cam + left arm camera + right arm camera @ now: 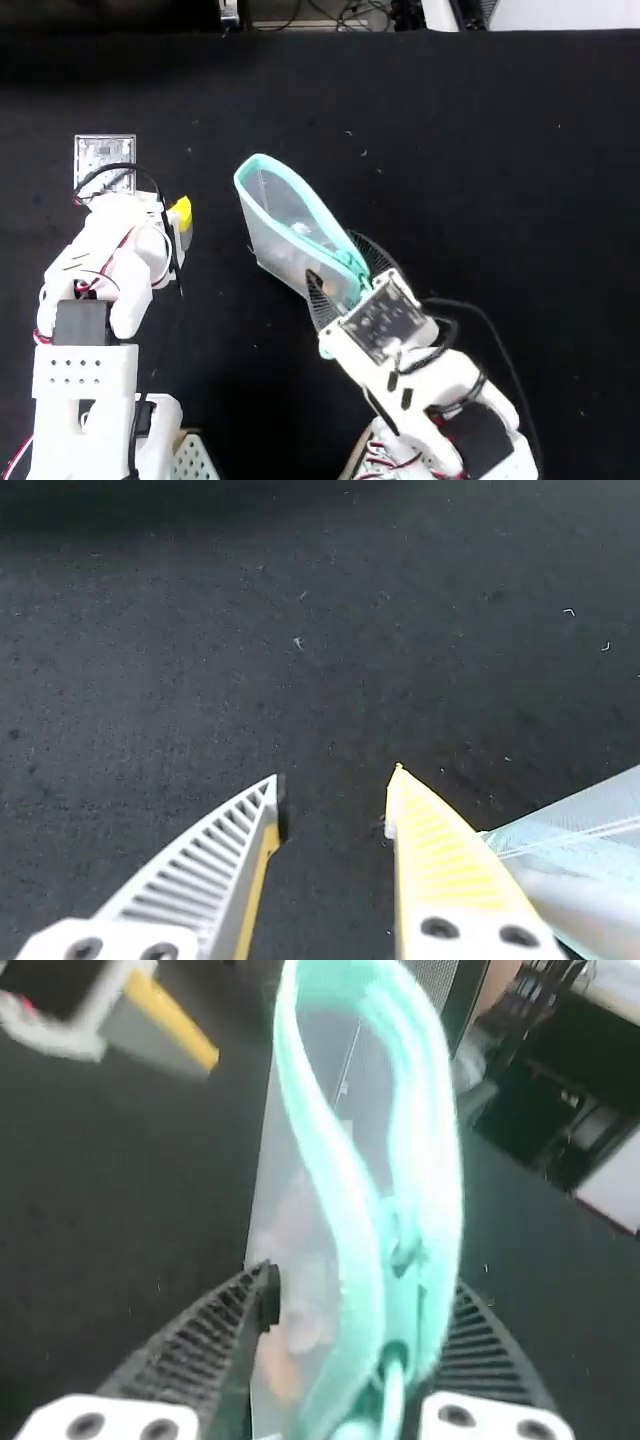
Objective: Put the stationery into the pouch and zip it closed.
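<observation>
- Black table (500, 150) under everything, with cables (320, 15) trailing along its far edge, well apart from the work.
- Translucent pouch (285, 215) near the middle of the table, held up in the air by the right gripper and running from far-left to near-right. Mouth gaping upward, probably kept that way so things can be dropped in from above.
- Teal zip band (340, 1190) looping round the open mouth, not yet drawn closed.
- Right gripper (340, 265) at the pouch's near-right end, black fingers (240, 1310) on either side of the wall and seemingly pinching it. Judged to be holding the pouch upright and steady.
- Left gripper (175, 215) left of the pouch and apart from it, over bare table. Jaws moderately spread with nothing between them, one white, one yellow. Looks free for fetching or for working the zip.
- Silver square (105, 160) at far left, mounted on the left arm. It is the wrist camera board.
- Pale, blurred shapes (290, 1335) behind the pouch wall, possibly stationery already inside, too indistinct to name.
- Nothing lying between the left gripper and the pouch mouth to block a reach.
</observation>
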Controlling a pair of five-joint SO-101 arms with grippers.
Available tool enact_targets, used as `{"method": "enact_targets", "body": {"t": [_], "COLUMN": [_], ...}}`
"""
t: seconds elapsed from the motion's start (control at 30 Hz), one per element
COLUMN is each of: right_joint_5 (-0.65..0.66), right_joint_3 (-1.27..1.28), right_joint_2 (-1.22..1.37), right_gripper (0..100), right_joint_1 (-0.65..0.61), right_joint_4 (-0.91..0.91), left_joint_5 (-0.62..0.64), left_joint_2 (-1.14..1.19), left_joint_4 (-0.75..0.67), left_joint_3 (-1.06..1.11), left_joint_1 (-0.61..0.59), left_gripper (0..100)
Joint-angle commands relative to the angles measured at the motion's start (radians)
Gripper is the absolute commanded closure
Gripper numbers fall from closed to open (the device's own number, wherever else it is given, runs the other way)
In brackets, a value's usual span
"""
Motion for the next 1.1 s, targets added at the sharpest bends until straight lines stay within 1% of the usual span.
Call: {"method": "enact_targets", "body": {"t": [0.0,0.07,0.1,0.17,0.2,0.23,0.3,0.5,0.63,0.73,0.87,0.97,1.0,1.07], "right_joint_5": [-0.002,-0.002,-0.002,0.005,0.006,0.005,0.005,0.006,0.006,0.006,0.006,0.006,0.006,-0.002], "right_joint_3": [-0.053,-0.067,-0.079,-0.110,-0.131,-0.154,-0.214,-0.355,-0.300,-0.214,-0.131,-0.114,-0.122,-0.159], "right_joint_2": [0.087,0.153,0.186,0.249,0.280,0.309,0.361,0.496,0.572,0.588,0.578,0.532,0.513,0.484], "right_gripper": [77.6,79.6,82.9,95.1,99.5,97.0,98.8,98.7,98.6,98.6,98.6,98.2,97.4,90.0], "right_joint_1": [-0.009,-0.009,-0.009,-0.009,-0.009,-0.009,-0.011,-0.011,-0.014,-0.017,-0.066,-0.089,-0.089,-0.091], "right_joint_4": [-0.051,-0.098,-0.126,-0.172,-0.187,-0.195,-0.199,-0.203,-0.261,-0.298,-0.292,-0.287,-0.267,-0.196], "left_joint_5": [0.006,0.006,0.006,0.006,0.006,0.006,0.006,0.006,0.008,0.006,0.006,0.006,0.006,0.006], "left_joint_2": [-0.017,-0.017,-0.017,-0.017,-0.017,-0.017,-0.017,-0.025,-0.026,-0.026,-0.026,-0.026,-0.026,-0.026], "left_joint_4": [0.002,0.002,0.002,0.002,0.002,0.002,0.002,-0.006,0.002,0.002,0.014,0.015,0.015,0.014], "left_joint_3": [-0.007,-0.007,-0.007,-0.005,-0.005,-0.005,-0.001,0.024,0.024,0.025,0.036,0.044,0.045,0.045], "left_joint_1": [0.015,0.015,0.015,0.013,0.013,0.012,0.010,0.015,0.019,0.058,0.128,0.163,0.171,0.173], "left_gripper": [81,81,81,81,81,81,81,81,81,81,81,81,81,81]}}
